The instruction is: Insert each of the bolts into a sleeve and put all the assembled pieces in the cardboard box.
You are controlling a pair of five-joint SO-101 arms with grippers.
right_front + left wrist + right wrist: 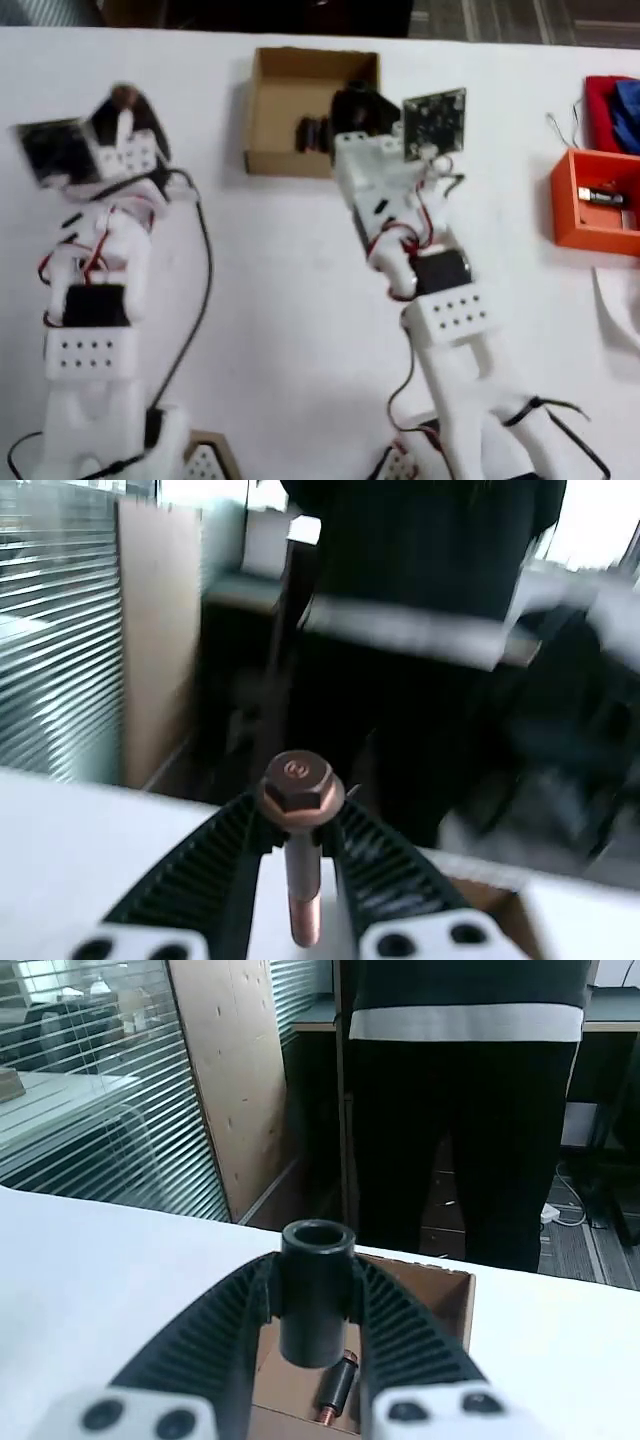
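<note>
At the left of the table (280,300) the left gripper (122,112) has its jaws clamped on a copper-coloured bolt (124,98). From the high view that bolt is little more than a brownish cap over a pale streak, blurred and half buried between the jaws. The left wrist view makes it plain: the left gripper (300,825) pinches the bolt (299,880) just under its hex head, with the shank running down between the ribbed black jaws. The bases of the jaws are cut off at the frame edge, and the thread is too soft to make out.

Further right, near the table's far edge, stands the open-topped cardboard box (268,110). Dark assembled pieces (312,133) lie inside (how many I cannot tell; they merge into one patch, and the right arm covers the box's right part). The right wrist view looks into the cardboard box (440,1305). There one of the assembled pieces (337,1388) lies on the floor, copper tip poking from its black body, partly hidden behind the jaws.

The right gripper (357,105) hangs over the box's right side. From above, whatever it holds is lost, black on black. In its own wrist view the right gripper (315,1285) has its jaws closed tight around a black sleeve (315,1305) — upright, hollow end up, over the box.

At the table's right edge sits an orange tray (580,215), cut off by the frame, holding a small dark thing I cannot identify.
</note>
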